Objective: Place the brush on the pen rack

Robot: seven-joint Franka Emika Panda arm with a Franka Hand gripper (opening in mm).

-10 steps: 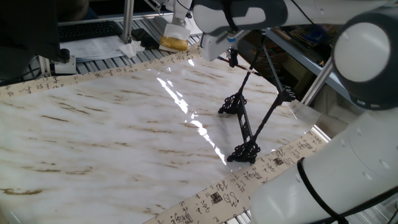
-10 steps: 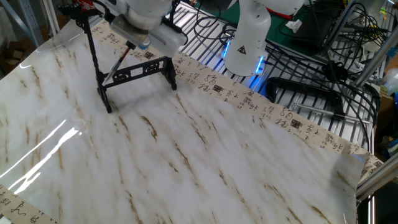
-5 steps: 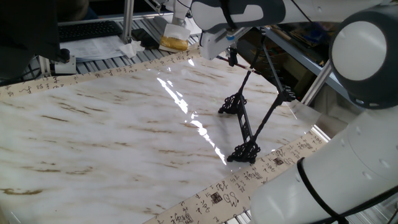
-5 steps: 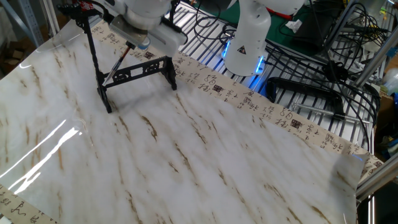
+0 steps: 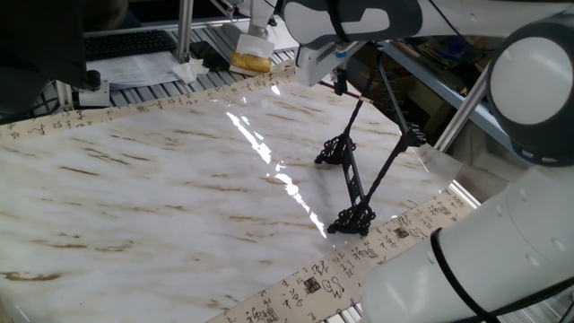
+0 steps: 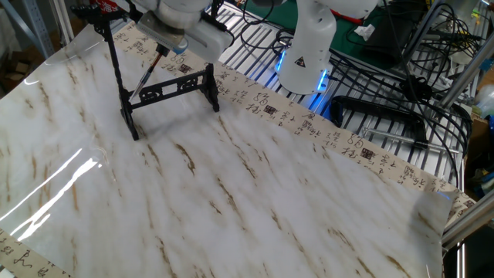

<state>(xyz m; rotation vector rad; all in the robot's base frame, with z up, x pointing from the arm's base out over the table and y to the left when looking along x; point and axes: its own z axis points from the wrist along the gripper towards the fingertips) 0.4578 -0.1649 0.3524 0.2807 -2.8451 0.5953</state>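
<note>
Surface [image 5: 143, 188]: pale marble-patterned sheet with brown streaks and a bright glare line, edged by a strip printed with calligraphy characters [image 6: 324, 131].
Pen rack [image 5: 359, 179]: black stand of thin rods, standing near one edge of the surface; two scrolled feet rest on the marble and tall rods rise at a slant from them. In the other fixed view [image 6: 166, 89] a low ornate bar joins two legs, with a tall post beside it.
Brush [image 6: 147, 77]: thin dark shaft, tilted, running from under the gripper down toward the low bar of the pen rack; whether its lower end touches the bar cannot be told. In one fixed view only a short reddish length [image 5: 354, 91] shows beside the rack's upper rods.
Gripper [image 6: 160, 48]: at the end of the white arm, directly above the pen rack, at the upper end of the brush; a blue-lit ring shows at its base. The fingers are pinching the brush.
Robot base [image 6: 307, 46]: white column with a blue glow, standing beyond the calligraphy strip among black cables.
</note>
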